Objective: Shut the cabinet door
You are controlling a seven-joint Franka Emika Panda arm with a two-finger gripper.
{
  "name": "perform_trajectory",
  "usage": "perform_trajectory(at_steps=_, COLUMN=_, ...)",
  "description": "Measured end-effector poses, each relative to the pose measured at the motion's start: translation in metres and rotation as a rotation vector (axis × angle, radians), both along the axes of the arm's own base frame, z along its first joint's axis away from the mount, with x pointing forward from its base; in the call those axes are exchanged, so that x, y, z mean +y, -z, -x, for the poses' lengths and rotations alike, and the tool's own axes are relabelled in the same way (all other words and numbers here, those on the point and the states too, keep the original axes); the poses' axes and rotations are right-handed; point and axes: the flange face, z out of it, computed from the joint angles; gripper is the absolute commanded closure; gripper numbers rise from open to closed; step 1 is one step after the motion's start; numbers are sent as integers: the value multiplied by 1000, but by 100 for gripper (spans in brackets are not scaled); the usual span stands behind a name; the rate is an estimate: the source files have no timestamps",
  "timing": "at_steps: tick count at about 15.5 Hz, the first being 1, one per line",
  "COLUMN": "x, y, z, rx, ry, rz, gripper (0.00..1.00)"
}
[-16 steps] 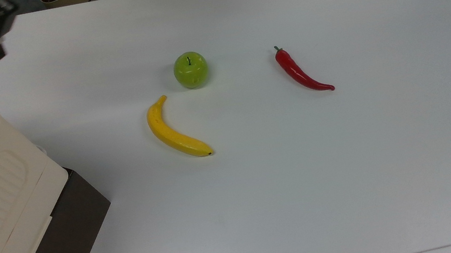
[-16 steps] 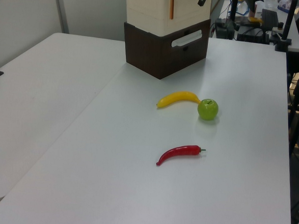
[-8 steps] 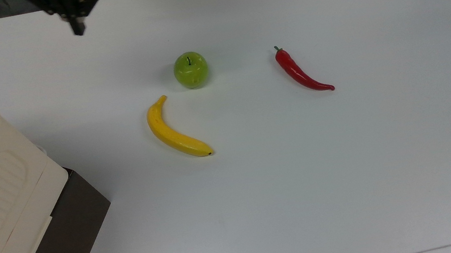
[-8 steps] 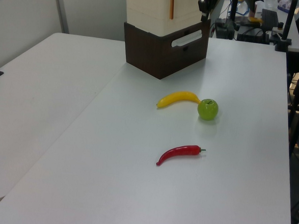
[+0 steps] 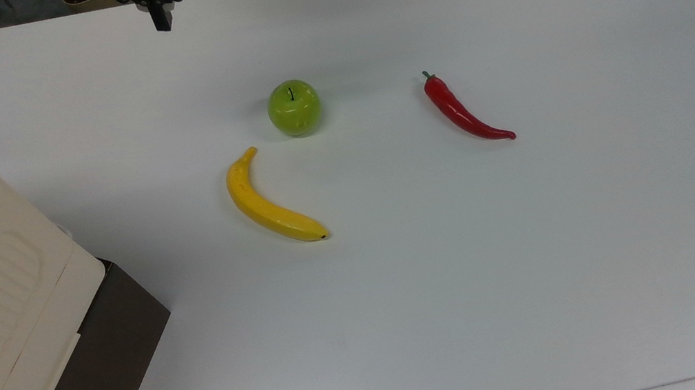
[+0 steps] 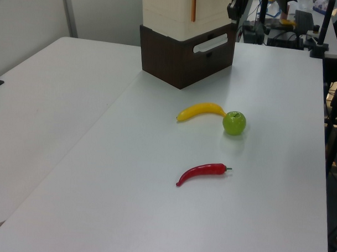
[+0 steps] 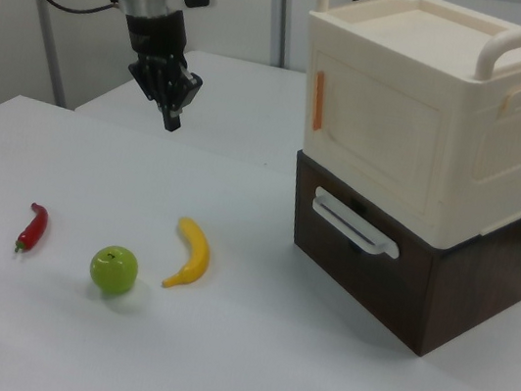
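Overhead, your black gripper (image 7: 170, 122) hangs above the matte white table (image 5: 539, 262) with its fingers pinched together on nothing, well apart from the cabinet (image 7: 430, 123). You see that smooth cream plastic box, with rounded handles, on a dark brown base; its flat cabinet door (image 7: 373, 139) sits flush. A glossy banana (image 5: 265, 204), green apple (image 5: 294, 107) and red chilli (image 5: 463, 110) lie nearby.
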Motion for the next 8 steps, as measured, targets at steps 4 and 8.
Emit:
perform_trajectory(at_steps=4, x=16, y=4, z=0, rx=13, ry=-28, rz=0, gripper=3)
perform_trajectory(at_steps=8, x=38, y=7, z=8, rx=65, ry=-60, rz=2, gripper=0)
